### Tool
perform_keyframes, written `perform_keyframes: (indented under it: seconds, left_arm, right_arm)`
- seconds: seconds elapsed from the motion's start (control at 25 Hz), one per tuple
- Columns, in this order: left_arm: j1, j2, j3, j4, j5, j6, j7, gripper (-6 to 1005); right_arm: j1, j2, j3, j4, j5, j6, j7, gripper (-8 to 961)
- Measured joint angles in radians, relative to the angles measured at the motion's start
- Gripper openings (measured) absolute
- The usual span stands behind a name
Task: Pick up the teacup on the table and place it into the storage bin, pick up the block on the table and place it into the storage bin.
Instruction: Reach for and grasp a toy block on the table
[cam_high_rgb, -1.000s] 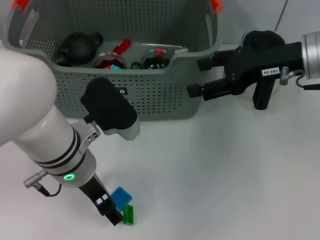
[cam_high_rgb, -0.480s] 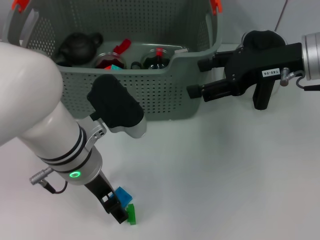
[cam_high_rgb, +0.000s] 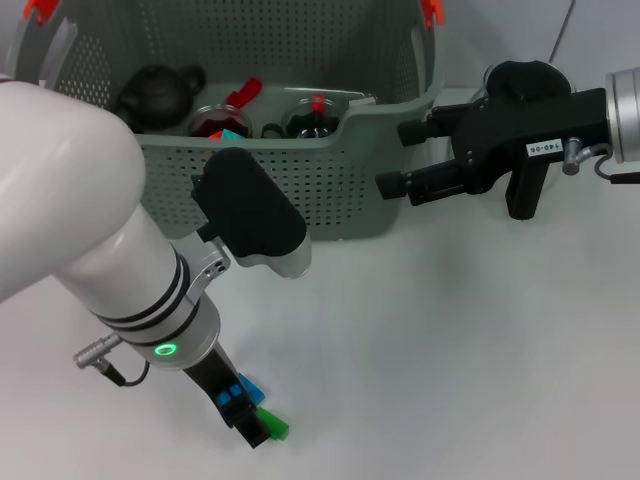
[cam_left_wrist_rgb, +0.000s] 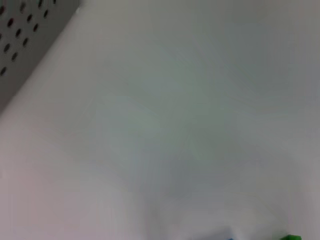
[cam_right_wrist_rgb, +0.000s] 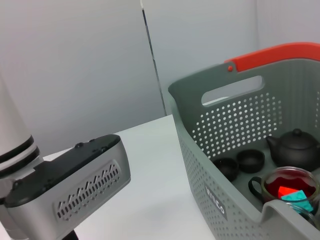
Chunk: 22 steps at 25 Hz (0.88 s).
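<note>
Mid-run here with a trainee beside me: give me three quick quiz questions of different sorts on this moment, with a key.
1. True or false: the right gripper is down at the table among the blocks.
2. Multiple choice: the left gripper is closest to A) the black teapot, B) the green block, C) an orange-red handle clip.
3. Fill in: the glass teacup holding something red sits inside the ____.

Key: 1. False; it hangs in the air beside the storage bin, fingers open. 2. B; the blue block lies just beside it too. 3. Storage bin.
</note>
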<state>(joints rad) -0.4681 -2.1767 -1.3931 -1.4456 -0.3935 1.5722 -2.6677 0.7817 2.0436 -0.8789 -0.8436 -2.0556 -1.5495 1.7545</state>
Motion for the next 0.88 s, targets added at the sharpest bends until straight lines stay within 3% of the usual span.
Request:
perform_keyframes:
  seconds: [0.88]
  left_arm:
    - [0.006, 0.003, -0.036, 0.032, 0.03, 0.004, -0.002, 945]
  right_arm:
    - [-0.006, 0.0, 0.0, 0.0, 0.004, 0.0, -0.007, 927]
